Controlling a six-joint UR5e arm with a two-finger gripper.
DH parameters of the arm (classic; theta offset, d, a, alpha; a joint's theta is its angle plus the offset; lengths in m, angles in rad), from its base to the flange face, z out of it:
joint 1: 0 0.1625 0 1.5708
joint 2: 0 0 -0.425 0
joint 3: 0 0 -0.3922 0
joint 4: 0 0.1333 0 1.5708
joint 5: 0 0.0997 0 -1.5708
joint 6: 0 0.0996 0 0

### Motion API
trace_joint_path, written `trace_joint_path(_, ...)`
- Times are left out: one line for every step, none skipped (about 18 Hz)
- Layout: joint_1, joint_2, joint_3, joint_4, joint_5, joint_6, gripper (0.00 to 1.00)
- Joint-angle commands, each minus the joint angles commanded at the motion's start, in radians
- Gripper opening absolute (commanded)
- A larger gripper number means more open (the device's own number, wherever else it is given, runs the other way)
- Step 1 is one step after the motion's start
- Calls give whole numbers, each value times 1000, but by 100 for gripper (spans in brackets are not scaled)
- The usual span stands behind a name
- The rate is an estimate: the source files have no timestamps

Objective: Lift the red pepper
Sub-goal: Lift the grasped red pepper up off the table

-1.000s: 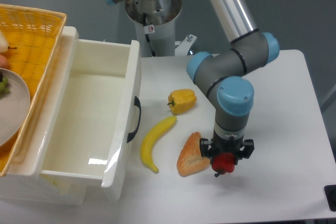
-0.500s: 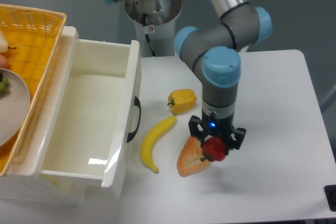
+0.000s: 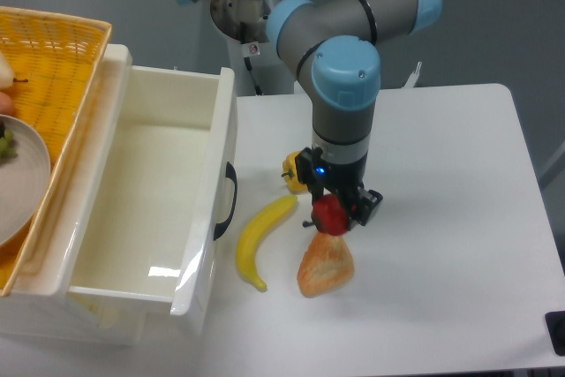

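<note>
Single fixed camera, no second view. Placed high at counter's point(image 3: 459, 218) front edge, looking down and back toward arm base point(image 3: 258, 15). Mid range: whole white counter fits, right corner cut off. White drawer point(image 3: 141, 209) fills lower left; yellow basket point(image 3: 53, 59) cropped at left edge. Arm's upper links run out of top edge.

Red pepper point(image 3: 330, 215), yellow pepper point(image 3: 292, 171), yellow banana point(image 3: 259, 240), tan bread point(image 3: 326, 266), white counter point(image 3: 459, 218), white drawer point(image 3: 132, 209).
</note>
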Motion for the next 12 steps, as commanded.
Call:
trace_joint_path(-2,0,-3,-9,0,11,42)
trace_joint_path(-2,2,-11,-8,2,12,42)
trace_joint_path(-2,2,-15,-5,0,12,42)
trace_joint_path(0,6,-27,-2,0,14,42)
trace_joint_path(2,11,-31,-2,0,14,42)
trace_joint_path(2,11,-31,-2,0,14,42)
trace_joint_path(0,9,-31,0,0,14,42)
trace_joint_path(-2,9,-31,0,2,14,42)
trace_joint_path(-9,9,-31,1,2,12,42)
trace_joint_path(-12,8,-31,1,6,12,42)
trace_joint_path(-14,8,-31,1,14,12,42)
trace_joint_path(-14,8,-34,0,15,14,42)
